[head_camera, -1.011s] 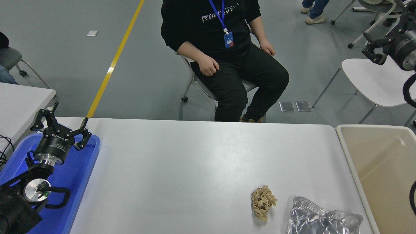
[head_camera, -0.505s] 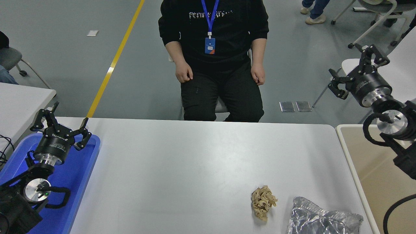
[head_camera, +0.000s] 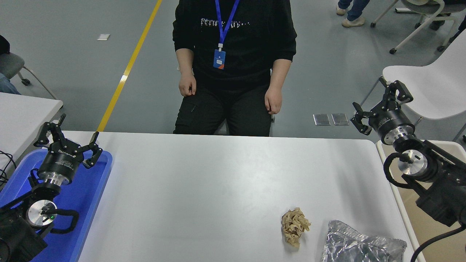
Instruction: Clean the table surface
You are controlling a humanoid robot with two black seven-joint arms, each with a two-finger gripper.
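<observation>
The step in hand looks like the approach. The right tool (head_camera: pixel 380 109) hangs in the air beyond the far right corner of the desk (head_camera: pixel 218 182), its fingers spread wide and holding nothing. The desk, the wide white top that fills the lower middle of the view, carries two bits of litter near its front right: a crumpled brown paper wad (head_camera: pixel 294 226) and, just beside it to the right, a crinkled silver foil bag (head_camera: pixel 360 243) that runs off the bottom edge.

The next move, by this reading, calls for the right arm to swing in and down toward that litter, settle its open fingers around the wad (the farther and smaller piece) and carry it off, most likely to the beige bin (head_camera: pixel 437 233) against the desk's right edge.

The left tool (head_camera: pixel 67 140) is parked over the blue tray (head_camera: pixel 96 196) at the lower left, fingers apart and empty.

Against the picture from a second ago, the right arm has come down and inward from the top right corner. The person (head_camera: pixel 233 62) at the far side has shifted to face the desk squarely. The litter has not moved.
</observation>
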